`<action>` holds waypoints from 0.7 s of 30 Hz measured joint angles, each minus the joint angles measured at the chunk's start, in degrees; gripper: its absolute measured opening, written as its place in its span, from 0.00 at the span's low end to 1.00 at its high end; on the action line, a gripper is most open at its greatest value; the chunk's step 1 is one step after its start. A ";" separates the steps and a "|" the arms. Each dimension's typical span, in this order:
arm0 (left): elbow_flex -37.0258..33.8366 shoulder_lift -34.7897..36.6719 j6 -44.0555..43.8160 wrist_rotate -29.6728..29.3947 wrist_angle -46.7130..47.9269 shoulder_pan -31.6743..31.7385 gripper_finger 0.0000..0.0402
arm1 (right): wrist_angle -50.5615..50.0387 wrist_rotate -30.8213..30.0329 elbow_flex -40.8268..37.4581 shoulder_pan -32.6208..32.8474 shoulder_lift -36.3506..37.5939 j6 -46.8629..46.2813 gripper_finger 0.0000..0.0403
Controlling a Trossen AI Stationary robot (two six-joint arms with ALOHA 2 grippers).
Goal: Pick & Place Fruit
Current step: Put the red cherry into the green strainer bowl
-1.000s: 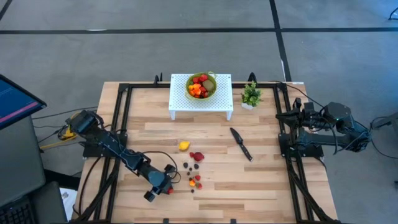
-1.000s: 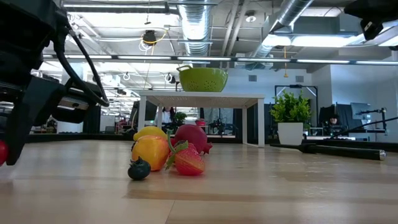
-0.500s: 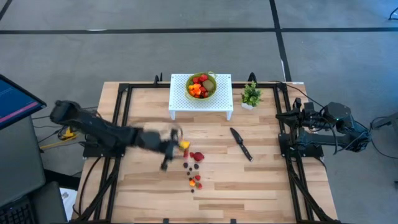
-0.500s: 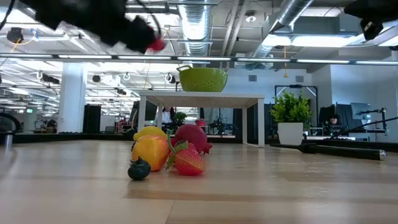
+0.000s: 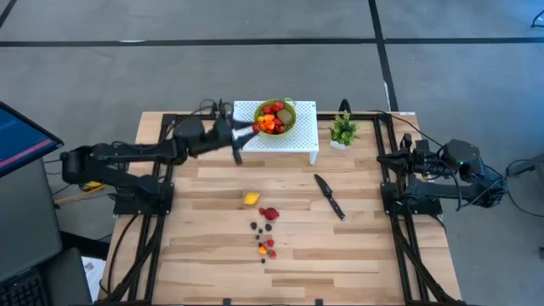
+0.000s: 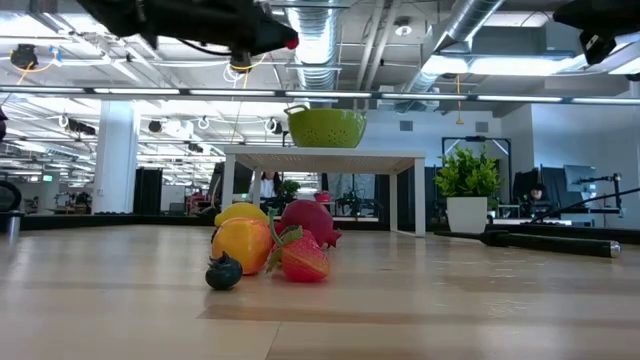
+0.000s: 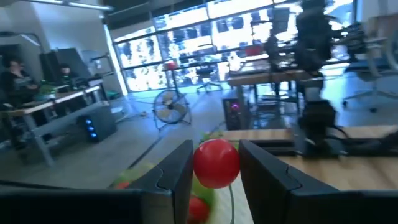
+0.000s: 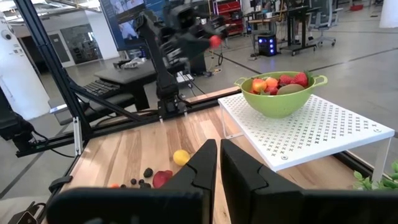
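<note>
At upper centre of the high view, the left gripper pinches a red berry beside the green bowl. The right gripper, fingers closed empty, waits at right.

light: bright, even, overhead | shadows: soft | blur: moving left arm, left wrist view smeared

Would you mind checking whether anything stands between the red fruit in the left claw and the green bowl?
Nothing visible does: the left claw holds the red fruit beside the green bowl, raised on the white stand.
</note>
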State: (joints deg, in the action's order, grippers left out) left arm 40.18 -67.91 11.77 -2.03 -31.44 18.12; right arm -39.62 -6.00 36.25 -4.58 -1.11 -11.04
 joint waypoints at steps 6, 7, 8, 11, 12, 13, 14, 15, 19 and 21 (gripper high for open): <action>7.21 -9.25 -0.38 1.58 0.13 5.79 0.29 | 0.00 0.00 0.00 0.00 0.01 0.01 0.04; 8.16 -10.72 -0.39 1.60 0.22 6.27 0.29 | 0.00 0.00 0.00 0.02 0.01 0.01 0.04; 8.91 -11.96 -0.39 1.74 0.22 6.71 0.29 | 0.00 0.00 0.00 0.00 0.01 -0.01 0.04; 10.57 -14.79 -0.43 2.65 0.07 8.38 0.29 | 0.00 0.00 0.00 0.01 0.01 0.00 0.04; 10.75 -15.61 -0.44 3.06 0.07 8.85 0.29 | 0.00 0.00 0.00 0.02 0.01 0.01 0.04; 11.04 -16.47 -0.46 3.38 -0.03 9.10 0.29 | 0.00 0.00 0.00 0.00 0.00 0.00 0.04; 11.01 -17.04 -0.44 3.52 0.34 9.39 0.29 | 0.00 0.00 0.00 0.02 0.01 0.00 0.04; 10.95 -17.54 -0.44 3.48 0.42 9.50 0.29 | 0.00 0.00 0.00 0.00 0.01 0.01 0.04; 10.95 -17.97 -0.18 3.71 -0.59 9.41 0.29 | 0.00 0.00 0.00 0.00 0.01 0.01 0.04; 10.95 -17.97 0.05 3.91 -1.02 9.38 0.30 | 0.00 0.00 0.02 0.02 0.01 -0.01 0.04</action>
State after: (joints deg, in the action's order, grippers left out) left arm 51.13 -85.89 11.82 1.88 -32.46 27.51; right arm -39.62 -6.00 36.27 -4.56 -1.10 -11.05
